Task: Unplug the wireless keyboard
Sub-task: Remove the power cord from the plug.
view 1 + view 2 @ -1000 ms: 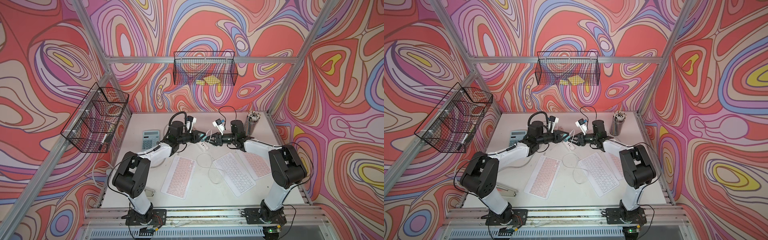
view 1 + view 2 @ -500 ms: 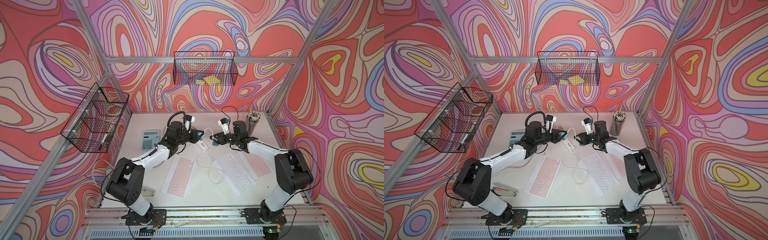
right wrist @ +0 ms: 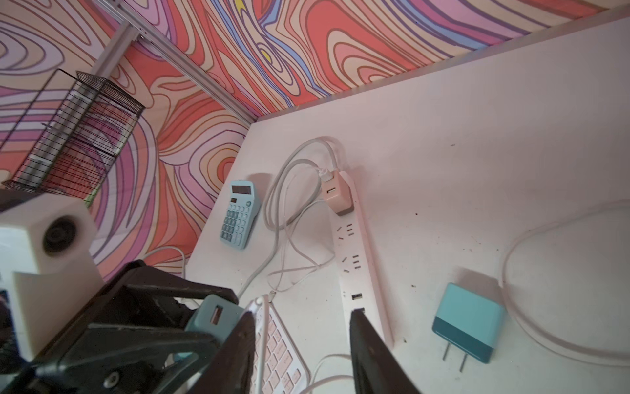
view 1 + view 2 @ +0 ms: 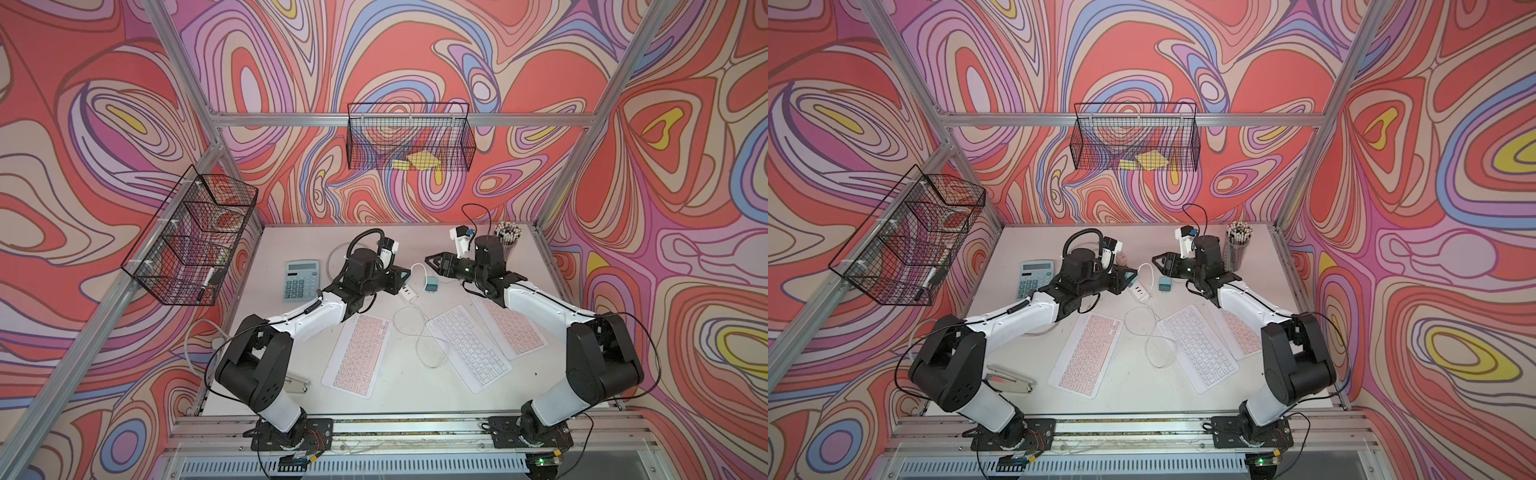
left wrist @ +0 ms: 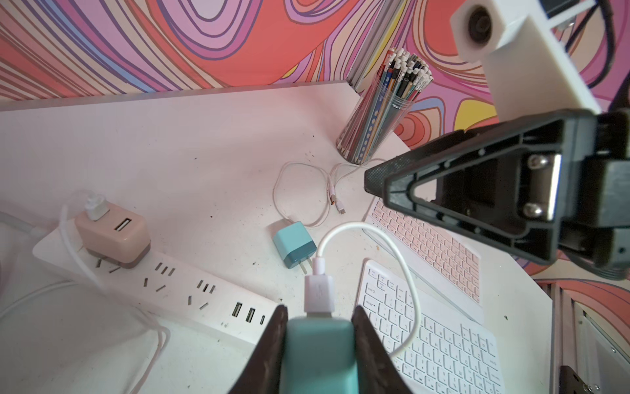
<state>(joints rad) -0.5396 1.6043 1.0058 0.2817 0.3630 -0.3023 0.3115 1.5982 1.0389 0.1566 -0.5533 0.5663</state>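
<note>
Reaches white-and-black left arm (image 4: pixel 307 320) and right arm (image 4: pixel 540 305) forward, wrists turned inward, tips facing, apart. Clamps teal plastic charger block (image 5: pixel 318 354) in black two-finger left gripper (image 5: pixel 319 308). Holds black two-finger right gripper (image 3: pixel 303 313) with jaws parted.

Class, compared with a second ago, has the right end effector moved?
Yes: the right end effector has drawn back from the power strip, toward the pencil cup.

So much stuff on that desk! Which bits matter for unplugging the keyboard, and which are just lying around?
In the job: left claw, shut on the teal charger; white cable plugged into it; right claw, open and empty; white keyboard, probably, since the cable trails beside it.

Lying about: calculator; pencil cup; stapler; spare teal charger; pink charger on the power strip; two pink keyboards.
</note>
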